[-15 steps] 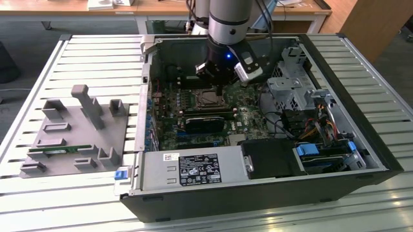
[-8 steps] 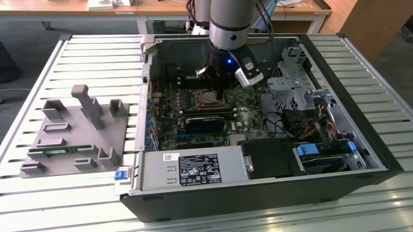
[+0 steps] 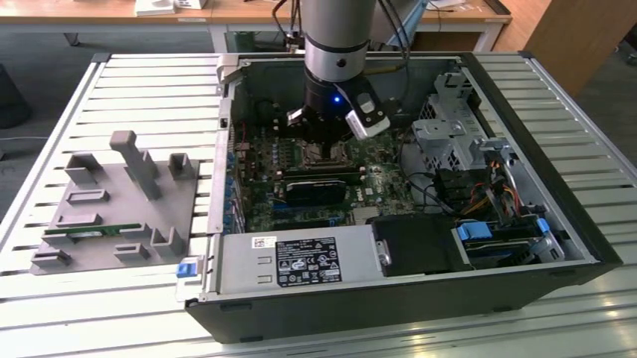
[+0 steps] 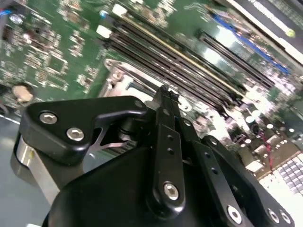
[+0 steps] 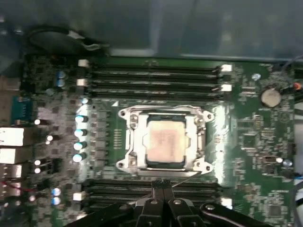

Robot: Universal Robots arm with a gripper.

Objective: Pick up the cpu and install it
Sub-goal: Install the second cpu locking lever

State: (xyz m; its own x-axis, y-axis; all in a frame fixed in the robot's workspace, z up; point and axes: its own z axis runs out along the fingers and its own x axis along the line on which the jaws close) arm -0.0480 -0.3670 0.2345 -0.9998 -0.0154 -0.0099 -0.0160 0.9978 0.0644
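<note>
Slatted grey metal bench (image 3: 130,89) carries an open black computer case (image 3: 557,246). Inside, the flat square silver cpu (image 5: 164,142) sits in the metal-framed socket (image 5: 127,142) (on the green motherboard (image 5: 246,142)). Black gripper (image 5: 163,185) hovers beside it, jaws closed, empty.

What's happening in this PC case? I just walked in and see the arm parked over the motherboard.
A single robot arm is working inside an open computer case. Its gripper hangs over the motherboard beside the metal-framed socket, fingers closed together and holding nothing. The cpu, a shiny square chip, already lies inside the socket frame. On the exterior view's left, a grey parts fixture sits on the slatted table with a green memory stick in it.
</note>
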